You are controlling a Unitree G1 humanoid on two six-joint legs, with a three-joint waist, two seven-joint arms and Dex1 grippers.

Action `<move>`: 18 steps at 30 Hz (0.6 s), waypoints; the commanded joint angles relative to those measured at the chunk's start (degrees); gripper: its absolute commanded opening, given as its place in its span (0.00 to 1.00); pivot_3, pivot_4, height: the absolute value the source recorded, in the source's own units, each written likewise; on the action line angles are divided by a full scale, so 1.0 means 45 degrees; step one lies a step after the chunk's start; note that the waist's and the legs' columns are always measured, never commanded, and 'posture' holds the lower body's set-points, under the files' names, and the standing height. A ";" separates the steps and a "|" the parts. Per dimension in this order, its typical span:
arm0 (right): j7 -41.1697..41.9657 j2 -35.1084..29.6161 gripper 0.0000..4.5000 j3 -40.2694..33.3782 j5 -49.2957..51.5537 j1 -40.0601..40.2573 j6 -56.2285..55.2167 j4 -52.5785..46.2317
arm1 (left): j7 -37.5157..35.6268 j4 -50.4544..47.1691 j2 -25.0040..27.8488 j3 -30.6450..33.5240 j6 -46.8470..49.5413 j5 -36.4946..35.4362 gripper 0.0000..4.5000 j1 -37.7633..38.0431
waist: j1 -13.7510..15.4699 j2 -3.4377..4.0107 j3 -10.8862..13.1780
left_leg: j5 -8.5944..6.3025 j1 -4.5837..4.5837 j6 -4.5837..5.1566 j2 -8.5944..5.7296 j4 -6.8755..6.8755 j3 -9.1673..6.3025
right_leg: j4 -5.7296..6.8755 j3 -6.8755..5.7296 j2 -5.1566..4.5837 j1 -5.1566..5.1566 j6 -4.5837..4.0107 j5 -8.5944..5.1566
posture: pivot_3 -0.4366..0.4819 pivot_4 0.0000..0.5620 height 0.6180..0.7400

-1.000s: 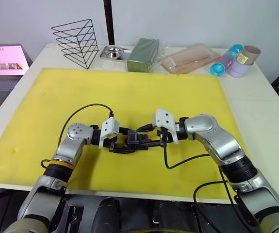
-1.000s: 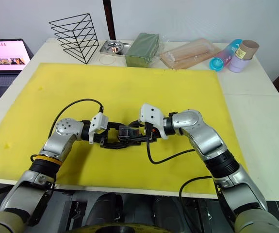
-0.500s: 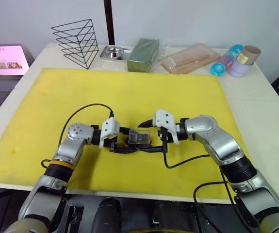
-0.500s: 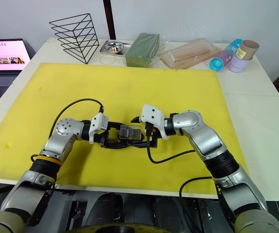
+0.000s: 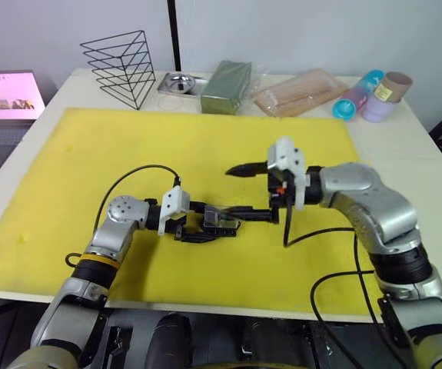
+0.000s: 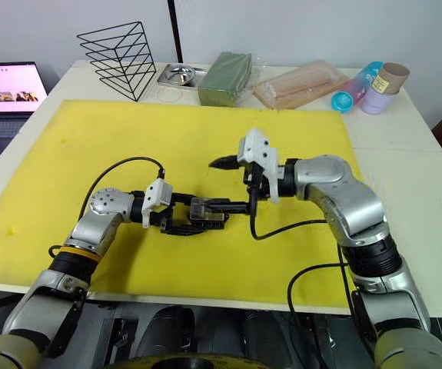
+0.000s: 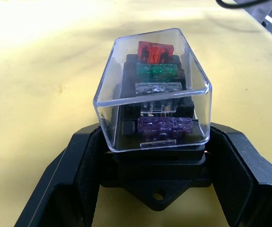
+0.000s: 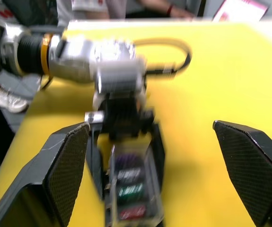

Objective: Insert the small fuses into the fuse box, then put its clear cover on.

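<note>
Left wrist view gives me the best look: the fuse box is a small black block, and my left end effector is closed on its two sides. The clear cover sits on top of it, tilted, with one side higher than the other. Through it I see the small fuses standing in a row in their slots: red at the far end, then green, then the pale one, then purple closest to my wrist. From the head camera, the box is low over the yellow mat on the surface, near the middle. My right end effector is wide open and holds nothing, just beside the box and a bit above it.
</note>
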 commanded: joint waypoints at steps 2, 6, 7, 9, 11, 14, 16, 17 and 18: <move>0.0175 0.0045 0.71 -0.0405 0.0178 -0.0789 -0.1051 -0.0160 | -0.0032 -0.0055 -0.0057 0.0256 -0.0209 -0.0142 0.63 -0.0208 | 0.0002 0.0000 0.0000 | 0.0000 -0.0001 0.0000 0.0000 0.0000 0.0000 | 0.0000 0.0000 0.0000 0.0000 0.0000 0.0000 | 0.48 0.27 1.00; 0.0106 0.0200 0.38 -0.0444 0.0594 -0.1133 -0.0958 -0.0085 | -0.0080 -0.0056 -0.0041 0.0266 -0.0218 -0.0157 0.63 -0.0199 | 0.0007 0.0000 0.0000 | 0.0000 -0.0001 0.0000 0.0000 0.0000 -0.0001 | 0.0000 0.0000 -0.0001 0.0000 0.0000 0.0000 | 0.48 0.27 1.00; 0.0083 0.0245 0.30 -0.0440 0.0625 -0.1160 -0.1015 -0.0068 | -0.0080 -0.0045 -0.0040 0.0269 -0.0230 -0.0150 0.63 -0.0202 | 0.0007 0.0000 0.0000 | 0.0000 -0.0001 0.0000 0.0000 0.0000 0.0000 | 0.0000 0.0000 -0.0001 0.0000 0.0000 0.0000 | 0.48 0.27 1.00; 0.0023 0.0358 0.14 -0.0409 0.0656 -0.1169 -0.1120 -0.0060 | -0.0075 -0.0062 -0.0029 0.0264 -0.0249 -0.0129 0.63 -0.0194 | -0.0002 0.0000 0.0000 | 0.0000 -0.0001 0.0000 0.0000 0.0001 0.0001 | 0.0000 0.0000 -0.0002 0.0000 0.0000 0.0000 | 0.48 0.27 1.00; 0.0007 0.0491 0.00 -0.0382 0.0648 -0.1141 -0.1269 -0.0028 | -0.0070 -0.0118 -0.0023 0.0263 -0.0221 -0.0138 0.63 -0.0191 | -0.0002 0.0000 0.0000 | 0.0000 0.0000 0.0000 0.0000 0.0000 0.0000 | 0.0000 0.0000 -0.0001 0.0000 0.0000 0.0000 | 0.48 0.27 1.00; -0.0014 0.0608 0.00 -0.0383 0.0640 -0.1139 -0.1373 0.0019 | -0.0070 -0.0160 -0.0004 0.0270 -0.0207 -0.0147 0.63 -0.0175 | 0.0006 0.0000 0.0000 | 0.0000 -0.0001 0.0000 0.0001 0.0000 0.0000 | 0.0000 0.0000 -0.0001 0.0000 0.0000 0.0000 | 0.48 0.27 1.00; -0.0153 0.0810 0.00 -0.0243 0.0549 -0.1060 -0.1415 0.0144 | -0.0060 -0.0174 0.0008 0.0270 -0.0218 -0.0135 0.63 -0.0157 | 0.0002 0.0000 0.0000 | 0.0000 -0.0002 0.0000 0.0001 0.0001 0.0001 | 0.0000 0.0000 -0.0002 0.0000 0.0000 0.0000 | 0.48 0.27 1.00; -0.0230 0.0918 0.00 -0.0159 0.0495 -0.0999 -0.1429 0.0211 | -0.0057 -0.0179 0.0011 0.0267 -0.0220 -0.0130 0.63 -0.0152 | -0.0004 0.0000 0.0000 | 0.0000 -0.0002 0.0000 0.0001 0.0001 0.0001 | 0.0000 0.0000 -0.0002 0.0000 0.0000 0.0000 | 0.48 0.27 1.00; -0.0320 0.1064 0.00 -0.0009 0.0446 -0.0870 -0.1359 0.0343 | -0.0054 -0.0184 0.0010 0.0263 -0.0217 -0.0126 0.63 -0.0151 | -0.0008 0.0000 0.0000 | 0.0000 0.0000 0.0000 0.0001 0.0000 0.0001 | 0.0001 0.0000 0.0000 0.0000 0.0000 0.0000 | 0.48 0.27 1.00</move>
